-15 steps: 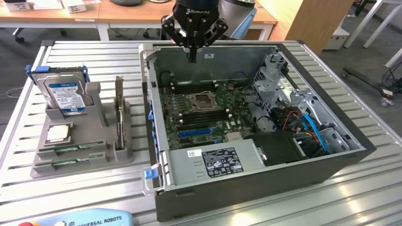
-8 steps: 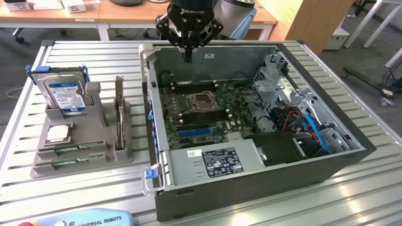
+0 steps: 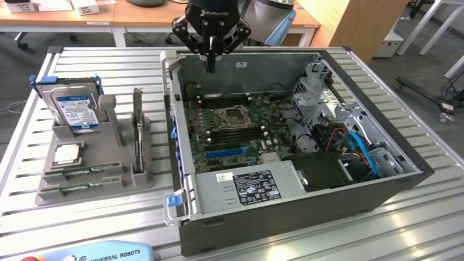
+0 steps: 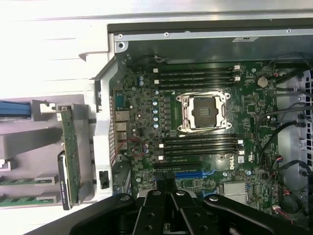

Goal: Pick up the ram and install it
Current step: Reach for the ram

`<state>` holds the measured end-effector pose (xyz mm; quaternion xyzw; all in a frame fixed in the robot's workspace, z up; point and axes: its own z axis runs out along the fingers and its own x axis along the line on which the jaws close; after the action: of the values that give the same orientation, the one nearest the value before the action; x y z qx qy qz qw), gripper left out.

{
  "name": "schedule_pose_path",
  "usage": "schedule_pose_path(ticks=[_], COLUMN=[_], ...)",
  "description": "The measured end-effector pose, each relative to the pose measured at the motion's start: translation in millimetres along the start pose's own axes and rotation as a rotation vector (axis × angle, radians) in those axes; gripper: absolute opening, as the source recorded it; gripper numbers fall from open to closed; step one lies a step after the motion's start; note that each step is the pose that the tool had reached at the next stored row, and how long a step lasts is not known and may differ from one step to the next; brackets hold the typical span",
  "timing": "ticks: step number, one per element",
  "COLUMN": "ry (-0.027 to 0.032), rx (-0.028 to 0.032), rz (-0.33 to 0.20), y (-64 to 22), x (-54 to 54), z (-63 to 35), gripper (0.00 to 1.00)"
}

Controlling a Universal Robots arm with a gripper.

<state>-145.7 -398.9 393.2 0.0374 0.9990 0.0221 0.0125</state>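
**Slatted metal table in a desk-lined workroom**

A slatted aluminium table [image 3: 80,60] fills the foreground under even, soft light. Behind it stand light wooden desks [image 3: 138,19] carrying small white boxes [image 3: 87,6]. A tall wooden panel [image 3: 355,24] rises at the exterior view's right, near white furniture legs [image 3: 433,24]. The floor [image 3: 427,130] is grey carpet, with a dark wheeled base [image 3: 424,89] on it.

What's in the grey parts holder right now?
A hard drive and an expansion card stand upright; a processor chip and two ram sticks lie flat. The holder hides the drive's and card's lower edges.
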Motion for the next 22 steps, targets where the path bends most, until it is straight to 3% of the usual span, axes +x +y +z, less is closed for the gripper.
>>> schedule_pose_path(ticks=[22], ry=[0.0000], rx=[0.0000], rz=[0.000], y=[-2.8], x=[38.1], z=[-1.0], gripper=[0.10])
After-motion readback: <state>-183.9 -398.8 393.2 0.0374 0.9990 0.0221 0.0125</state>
